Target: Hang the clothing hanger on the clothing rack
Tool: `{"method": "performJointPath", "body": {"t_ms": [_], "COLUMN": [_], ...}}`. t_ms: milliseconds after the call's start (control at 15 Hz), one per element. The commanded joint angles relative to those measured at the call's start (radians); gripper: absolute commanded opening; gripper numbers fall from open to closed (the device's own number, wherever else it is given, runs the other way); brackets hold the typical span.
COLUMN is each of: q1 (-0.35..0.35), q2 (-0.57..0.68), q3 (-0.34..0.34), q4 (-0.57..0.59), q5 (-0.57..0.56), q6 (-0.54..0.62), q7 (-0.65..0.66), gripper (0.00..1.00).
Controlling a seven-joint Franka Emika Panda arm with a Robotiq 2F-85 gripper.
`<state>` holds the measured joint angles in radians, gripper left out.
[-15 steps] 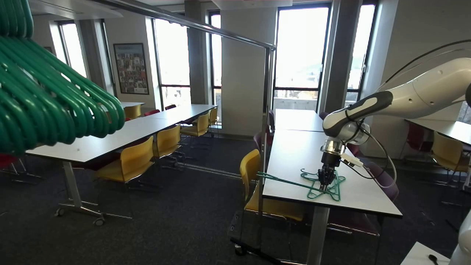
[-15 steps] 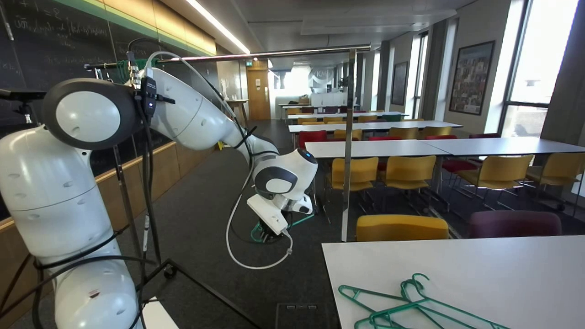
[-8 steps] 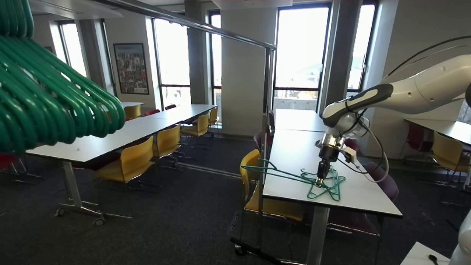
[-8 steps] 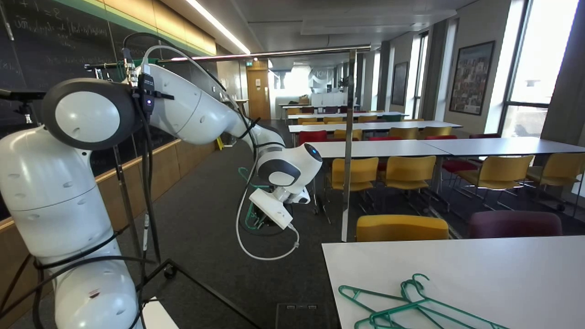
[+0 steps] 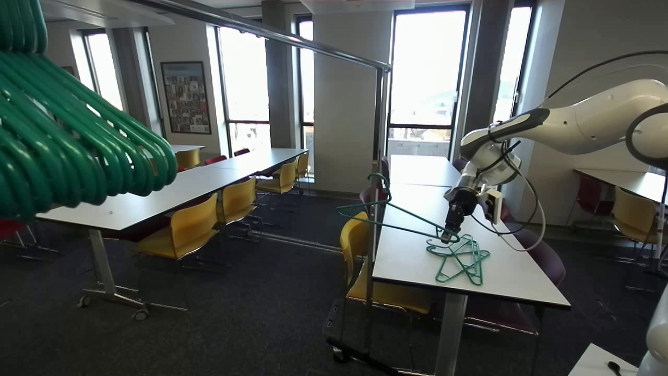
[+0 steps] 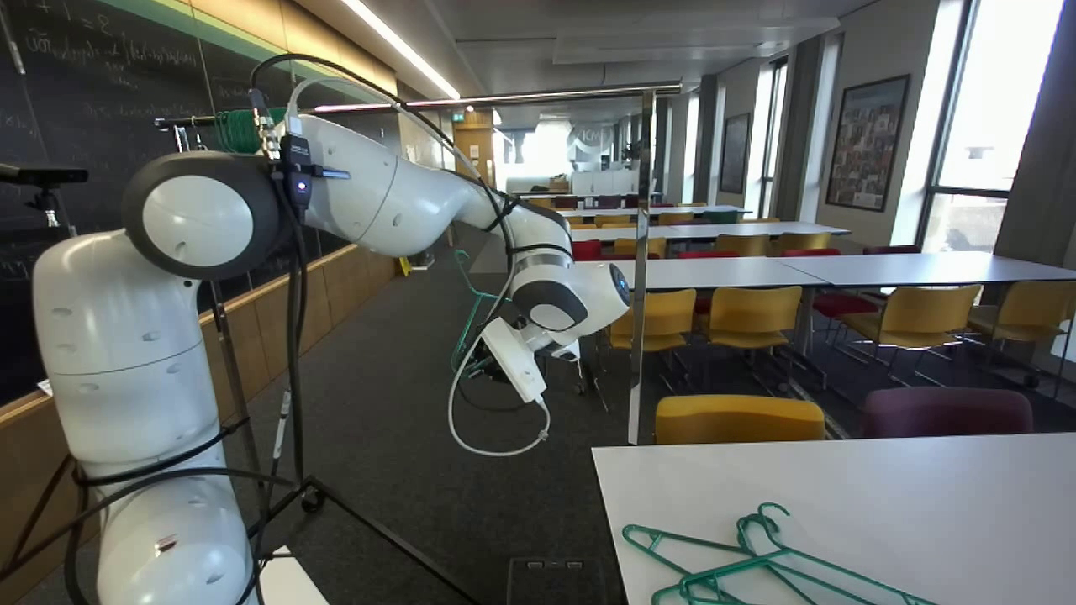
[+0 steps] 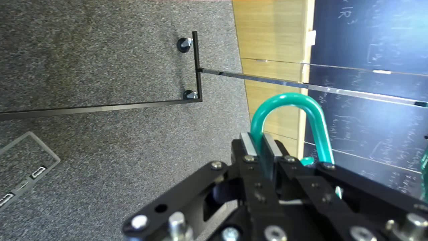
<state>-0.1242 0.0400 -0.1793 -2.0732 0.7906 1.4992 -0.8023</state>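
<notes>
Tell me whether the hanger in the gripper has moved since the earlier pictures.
Yes, upward: in an exterior view, the held hanger shows higher against the upright pole of the rack than it did before.

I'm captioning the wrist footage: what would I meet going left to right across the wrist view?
Floor box, two caster wheels, held clothing hanger, then a green sliver at the right edge, too cut off to identify.

Smooth, glossy plastic is seen on the clothing hanger (image 7: 290, 99), polished metal on the clothing rack (image 6: 642, 252). The gripper (image 7: 260, 144) is finished matt, its pads (image 7: 247, 144) metallic. A rough pile is shown by the carpet (image 7: 140, 147), a smooth grain by the wood panelling (image 7: 271, 33).
</notes>
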Motion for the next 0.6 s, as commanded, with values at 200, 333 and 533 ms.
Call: {"method": "performJointPath", "body": {"t_ms": [200, 333, 533], "q1": [-0.059, -0.057, -0.054], "q2": [0.173, 0.198, 0.193], "q3": [0.009, 0.015, 0.019], "q4": [0.194, 0.219, 0.185], "q5": [0.109, 0.099, 0.084], "q6": [-0.159, -0.145, -0.109], "q7": [0.028, 0.032, 0.005], "gripper": [0.03, 0.03, 0.10]}}
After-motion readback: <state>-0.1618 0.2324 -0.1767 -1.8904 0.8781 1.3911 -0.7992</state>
